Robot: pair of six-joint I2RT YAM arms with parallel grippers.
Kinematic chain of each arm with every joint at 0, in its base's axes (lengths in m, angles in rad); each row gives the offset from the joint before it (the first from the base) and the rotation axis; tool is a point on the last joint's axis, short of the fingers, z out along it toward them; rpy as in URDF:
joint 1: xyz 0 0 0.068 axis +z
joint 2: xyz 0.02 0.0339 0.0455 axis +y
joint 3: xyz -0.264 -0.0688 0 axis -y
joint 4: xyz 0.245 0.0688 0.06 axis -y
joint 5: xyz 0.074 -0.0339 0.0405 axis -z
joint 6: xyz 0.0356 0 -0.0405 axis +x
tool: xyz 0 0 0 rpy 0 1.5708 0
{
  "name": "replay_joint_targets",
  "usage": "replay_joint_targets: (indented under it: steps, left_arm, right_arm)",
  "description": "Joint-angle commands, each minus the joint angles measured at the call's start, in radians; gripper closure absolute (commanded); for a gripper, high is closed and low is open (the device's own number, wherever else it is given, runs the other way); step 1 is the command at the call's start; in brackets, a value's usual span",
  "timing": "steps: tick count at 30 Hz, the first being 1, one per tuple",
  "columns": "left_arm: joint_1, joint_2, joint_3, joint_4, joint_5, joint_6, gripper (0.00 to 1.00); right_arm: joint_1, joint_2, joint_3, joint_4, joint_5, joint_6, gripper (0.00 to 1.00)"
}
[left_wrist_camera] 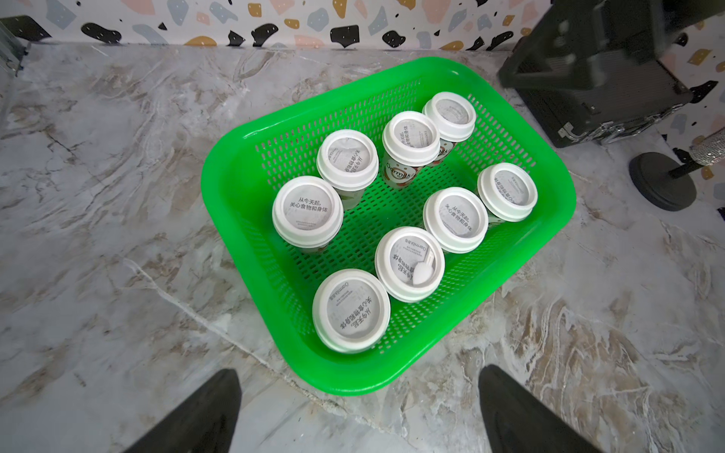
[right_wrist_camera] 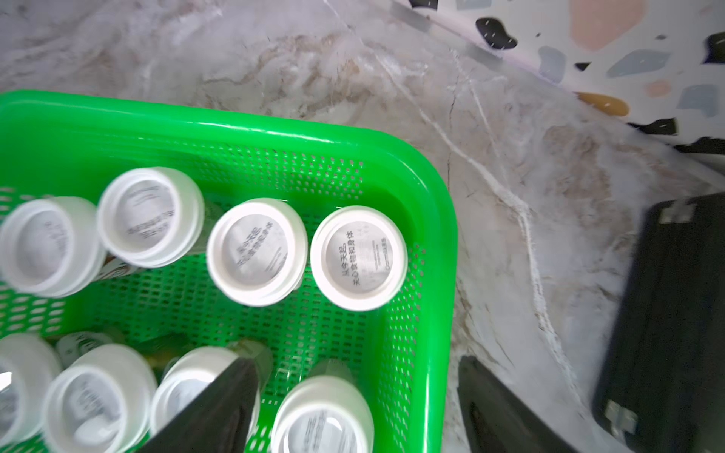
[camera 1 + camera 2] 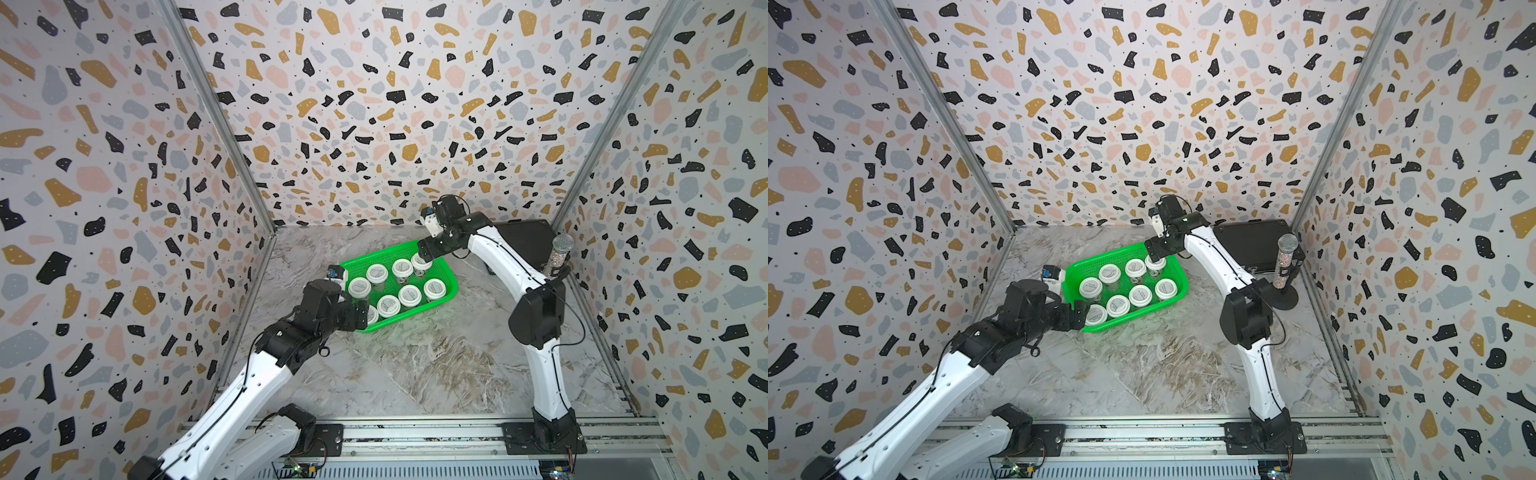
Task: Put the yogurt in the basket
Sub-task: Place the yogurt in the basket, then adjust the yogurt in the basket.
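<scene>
left claw (image 1: 359, 374) wide, empty; right claw (image 2: 355, 364) open over yogurt (image 2: 321, 427).

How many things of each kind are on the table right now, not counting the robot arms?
yogurt cups: 8, all inside the basket
green basket: 1
black case: 1
microphone on a stand: 1
Total: 11

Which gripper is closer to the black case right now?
Right. The right gripper hangs over the basket corner nearest the black case; the left gripper is at the diagonally opposite corner.
</scene>
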Motion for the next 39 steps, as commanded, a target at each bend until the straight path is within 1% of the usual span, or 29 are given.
replay_joint_targets:
  steps: [1, 4, 7, 11, 14, 15, 18, 22, 29, 34, 39]
  left_arm:
    - [0.007, 0.104, 0.066, 0.166, -0.036, -0.018, 0.10]
    - [0.010, 0.219, 0.119, 0.224, -0.067, -0.011, 0.16]
    - [0.018, 0.322, 0.156, 0.293, -0.075, 0.008, 0.30]
    - [0.044, 0.463, 0.227, 0.320, -0.080, -0.008, 0.66]
    - [0.066, 0.555, 0.288, 0.297, -0.077, -0.030, 0.87]
    - [0.073, 0.581, 0.304, 0.290, -0.077, -0.036, 0.90]
    - [0.092, 0.647, 0.349, 0.279, -0.092, -0.057, 0.94]
    - [0.119, 0.719, 0.400, 0.282, -0.093, -0.063, 0.94]
    - [0.142, 0.856, 0.519, 0.206, -0.084, -0.070, 0.95]
    - [0.148, 0.896, 0.548, 0.167, -0.093, -0.082, 0.95]
    - [0.148, 0.901, 0.529, 0.178, -0.069, -0.088, 0.95]
  right_arm:
    - [-0.011, -0.166, -0.108, 0.070, -0.029, 0.007, 0.14]
    - [-0.014, -0.286, -0.274, 0.139, -0.050, 0.032, 0.14]
    - [-0.014, -0.405, -0.450, 0.214, -0.085, 0.061, 0.14]
    - [-0.015, -0.538, -0.642, 0.266, -0.107, 0.102, 0.14]
    - [-0.015, -0.614, -0.736, 0.279, -0.115, 0.118, 0.14]
    - [-0.015, -0.635, -0.761, 0.279, -0.114, 0.120, 0.14]
    - [-0.015, -0.693, -0.827, 0.282, -0.114, 0.129, 0.14]
    - [-0.014, -0.743, -0.886, 0.279, -0.133, 0.143, 0.14]
    - [-0.015, -0.823, -0.931, 0.266, -0.118, 0.147, 0.14]
    - [-0.017, -0.882, -0.943, 0.247, -0.084, 0.140, 0.13]
    - [-0.020, -0.905, -0.949, 0.242, -0.062, 0.131, 0.12]
